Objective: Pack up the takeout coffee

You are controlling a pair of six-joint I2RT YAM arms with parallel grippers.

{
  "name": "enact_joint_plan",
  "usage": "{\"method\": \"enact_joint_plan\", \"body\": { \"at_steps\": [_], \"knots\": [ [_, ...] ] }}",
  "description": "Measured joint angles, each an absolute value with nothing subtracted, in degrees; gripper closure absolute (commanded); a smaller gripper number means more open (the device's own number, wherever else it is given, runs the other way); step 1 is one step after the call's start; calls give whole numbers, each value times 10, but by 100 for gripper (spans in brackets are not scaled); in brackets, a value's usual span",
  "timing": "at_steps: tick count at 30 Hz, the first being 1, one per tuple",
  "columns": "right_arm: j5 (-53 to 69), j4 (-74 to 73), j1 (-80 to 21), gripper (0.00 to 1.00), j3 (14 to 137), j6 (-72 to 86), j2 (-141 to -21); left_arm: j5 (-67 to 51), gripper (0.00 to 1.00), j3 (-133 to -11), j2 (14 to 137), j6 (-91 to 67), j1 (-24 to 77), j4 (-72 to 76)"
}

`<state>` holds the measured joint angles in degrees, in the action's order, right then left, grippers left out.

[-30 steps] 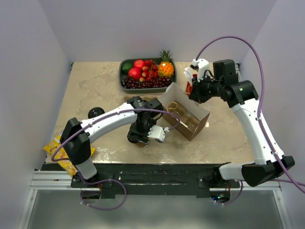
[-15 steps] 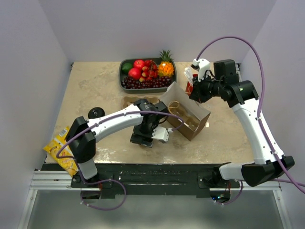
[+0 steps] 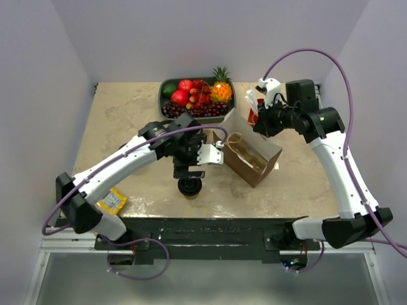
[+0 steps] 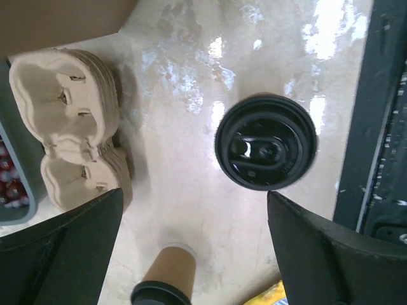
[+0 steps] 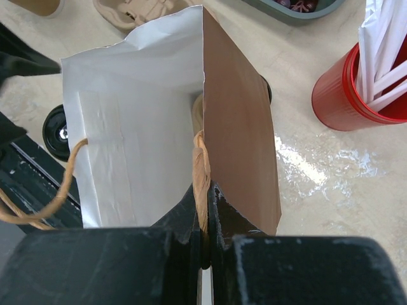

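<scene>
Two lidded cups show up in the left wrist view, which is more than the overhead shot gives you. The takeout coffee (image 4: 265,150) stands upright on the table (image 4: 191,95) with its black lid facing the camera. A second lidded cup (image 4: 166,276) stands upright at the bottom edge. From above only the first one is easy to spot, close to the table's front edge, just in front of the left gripper (image 3: 191,170). That gripper's jaws are spread wide with nothing between them, and the coffee sits just past the fingertips, untouched. The wrist cam also catches the cup carrier (image 4: 70,127) right beside the fruit tray (image 3: 197,98).

The right gripper (image 5: 203,210) is only readable from its own camera. Its fingers are pinched tight on the twisted handle (image 5: 201,168) of the paper bag (image 5: 127,127), whose mouth gapes open, white inside. The overhead just shows that gripper at the bag's far end, with the grip itself too small to tell. A red cup (image 5: 350,89) of white straws stands near the bag.
</scene>
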<state>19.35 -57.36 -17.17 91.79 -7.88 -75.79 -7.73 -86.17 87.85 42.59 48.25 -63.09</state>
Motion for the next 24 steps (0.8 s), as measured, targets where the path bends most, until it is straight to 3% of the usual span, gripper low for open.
{"method": "enact_joint_plan", "body": {
  "at_steps": [13, 24],
  "knots": [
    [205, -574, -159, 100, 917, -79, -758, -204, 0, -656, 735, 416, 435, -526],
    [207, -573, -157, 100, 917, -77, -758, -237, 2, -618, 737, 434, 435, -445]
  ]
}}
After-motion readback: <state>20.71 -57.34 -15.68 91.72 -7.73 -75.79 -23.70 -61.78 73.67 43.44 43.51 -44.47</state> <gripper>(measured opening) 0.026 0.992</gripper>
